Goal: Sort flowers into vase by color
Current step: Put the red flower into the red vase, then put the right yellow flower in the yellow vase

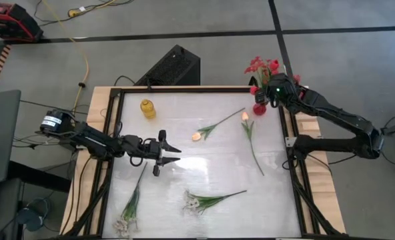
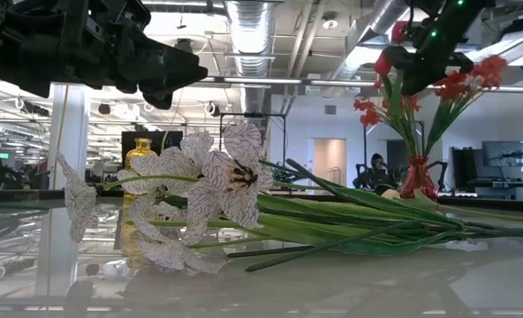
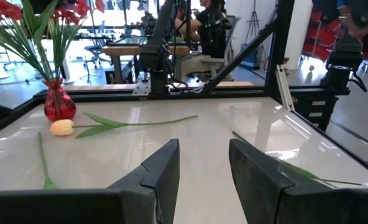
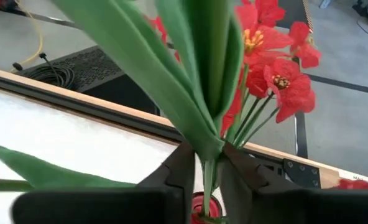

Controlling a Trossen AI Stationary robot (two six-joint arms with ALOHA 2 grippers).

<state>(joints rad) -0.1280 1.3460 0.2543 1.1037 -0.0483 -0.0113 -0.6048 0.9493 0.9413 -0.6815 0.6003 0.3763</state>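
Observation:
A red vase [image 1: 259,109] at the table's far right holds red flowers [image 1: 261,67]. My right gripper [image 4: 207,177] hovers over it, open. Its fingers stand on either side of a green stalk [image 4: 208,175] whose leaves [image 4: 190,74] rise in front of the camera and whose lower end reaches the vase mouth [image 4: 206,210]. A yellow vase [image 1: 147,108] stands at the far left. Two tulips [image 1: 196,136] [image 1: 245,117] lie mid-table. White sprays [image 1: 197,200] [image 1: 127,223] lie near the front. My left gripper [image 1: 171,153] waits open at mid-left, pointing level.
Black frame rails [image 1: 294,167] border the table on all sides. The white sprays [image 2: 217,185] fill the front of the low view. Bare tabletop lies between my left gripper and the tulips [image 3: 61,127]. A person sits in the room behind the table [image 2: 376,168].

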